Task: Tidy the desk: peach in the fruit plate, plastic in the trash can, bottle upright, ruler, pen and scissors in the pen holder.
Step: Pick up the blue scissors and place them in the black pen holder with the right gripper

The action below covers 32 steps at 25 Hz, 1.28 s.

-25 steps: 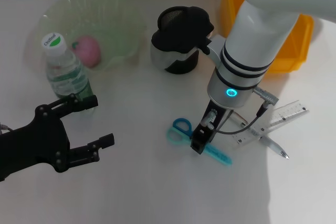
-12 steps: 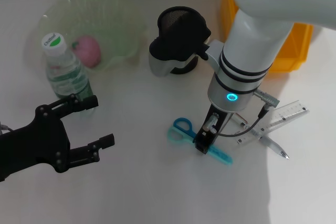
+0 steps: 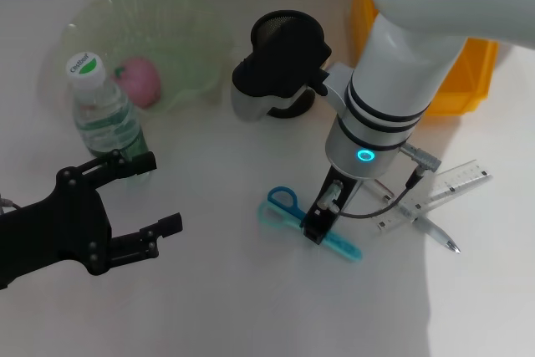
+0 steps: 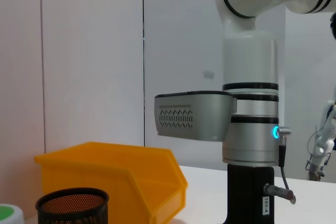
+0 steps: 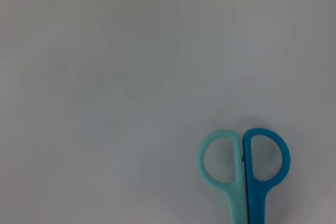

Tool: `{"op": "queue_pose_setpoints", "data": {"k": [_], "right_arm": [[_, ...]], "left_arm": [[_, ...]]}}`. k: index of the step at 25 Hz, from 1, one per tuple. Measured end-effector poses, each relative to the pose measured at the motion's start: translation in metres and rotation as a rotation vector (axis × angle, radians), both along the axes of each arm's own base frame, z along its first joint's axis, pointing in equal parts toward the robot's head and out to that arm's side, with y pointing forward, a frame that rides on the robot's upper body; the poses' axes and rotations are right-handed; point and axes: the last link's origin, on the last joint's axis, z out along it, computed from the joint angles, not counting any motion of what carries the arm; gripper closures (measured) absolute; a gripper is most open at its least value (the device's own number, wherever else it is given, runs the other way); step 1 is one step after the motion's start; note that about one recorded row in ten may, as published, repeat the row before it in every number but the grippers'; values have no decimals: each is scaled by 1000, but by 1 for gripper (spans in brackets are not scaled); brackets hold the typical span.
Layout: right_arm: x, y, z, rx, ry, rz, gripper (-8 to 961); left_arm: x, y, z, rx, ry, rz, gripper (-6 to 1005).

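Scissors (image 3: 305,223), teal and blue, lie flat on the white desk (image 3: 234,290) with the right gripper (image 3: 315,229) set down on their middle; its fingers look closed around the shank, though whether the blades are truly clamped I cannot tell for certain. The right wrist view shows both handle loops (image 5: 244,161) resting against bare desk, so to my eye they are not lifted yet. They lie well short of the black mesh pen holder (image 3: 284,48), which stands behind them, partly covered by the arm's wrist housing.

Judging by how things lie, about half is done. The peach (image 3: 140,81) sits in the green fruit plate (image 3: 180,18), and the water bottle (image 3: 104,114) stands upright just beside the plate. No loose plastic shows. Scissors, clear ruler (image 3: 443,190) and pen (image 3: 430,230) are all outside the holder; ruler and pen cross each other to the right, near the yellow bin (image 3: 468,81).

The left gripper (image 3: 138,198) hangs spread wide and empty near the bottle, idle.
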Motion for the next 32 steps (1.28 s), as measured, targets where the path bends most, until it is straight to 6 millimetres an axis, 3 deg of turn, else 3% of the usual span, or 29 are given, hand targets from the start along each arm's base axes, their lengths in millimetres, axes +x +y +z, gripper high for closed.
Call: {"op": "queue_pose_setpoints", "data": {"k": [5,13,18,24,29,32], "right_arm": [[-18,8,21,95,135,44,751],[-50,42,89,422,535,197,747],[-56,60,107,595,770,359,745],[-36,80,92,704,842,442,742],[-18,73,60,702,805,521,740],[-13,68,55,722,792,527,739]], "left_arm": [[0,-1,0,0,0,2,183],[0,0,0,0,0,1,183],[-1,0,-1,0,-1,9,183],[-1,1,-3,-1,-3,15,183],[-1,1,-4,-5,-8,21,183],[-1,1,-4,-7,-11,25,183]]}}
